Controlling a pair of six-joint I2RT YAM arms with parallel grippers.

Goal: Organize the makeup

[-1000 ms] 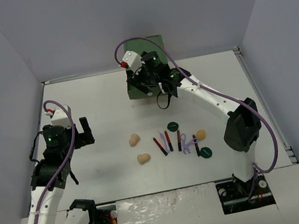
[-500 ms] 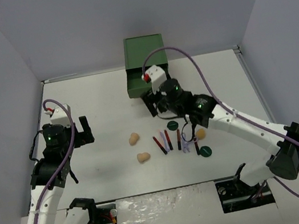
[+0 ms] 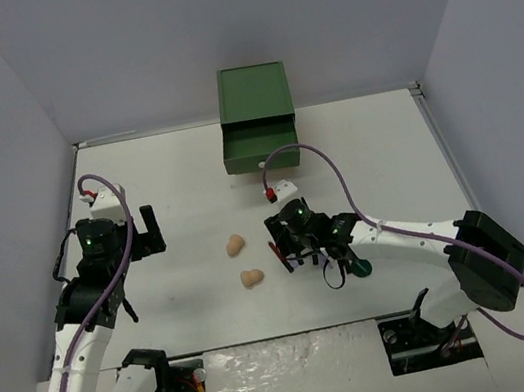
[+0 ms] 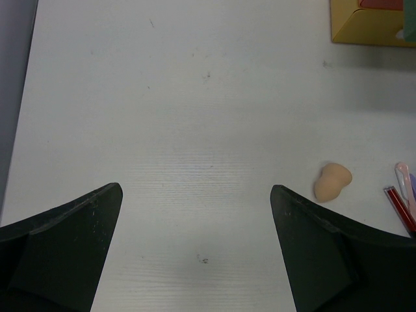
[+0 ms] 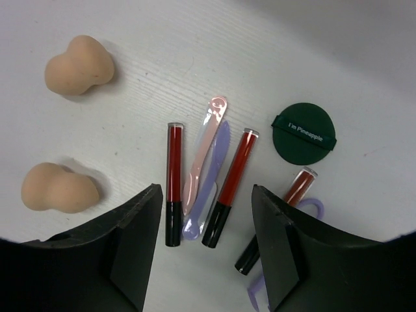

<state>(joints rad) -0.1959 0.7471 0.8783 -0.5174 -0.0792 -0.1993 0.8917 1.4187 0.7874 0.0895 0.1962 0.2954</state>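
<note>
— Where's the makeup?
— Mid-worktop (image 3: 396, 152), well off every edge. Three red-and-black sticks (image 5: 173, 182), a lilac spatula (image 5: 220, 148) and a green disc (image 5: 304, 133) lie under the right tool (image 5: 206, 188), whose jaws are partly open. Two tan sponges (image 5: 79, 65) lie beside them.
— And the left tool (image 4: 196, 188)?
— Wide open, holding nothing, over bare worktop near the left edge. The green drawer box (image 3: 257, 121) sits at the far edge.

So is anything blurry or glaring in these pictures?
Right wrist view: sharp, print readable on the green puff, tan sponges casting soft shadows. Left wrist view: evenly lit, its black fingers just dark shapes. Top external view: glare on the shiny strip at the near edge.
</note>
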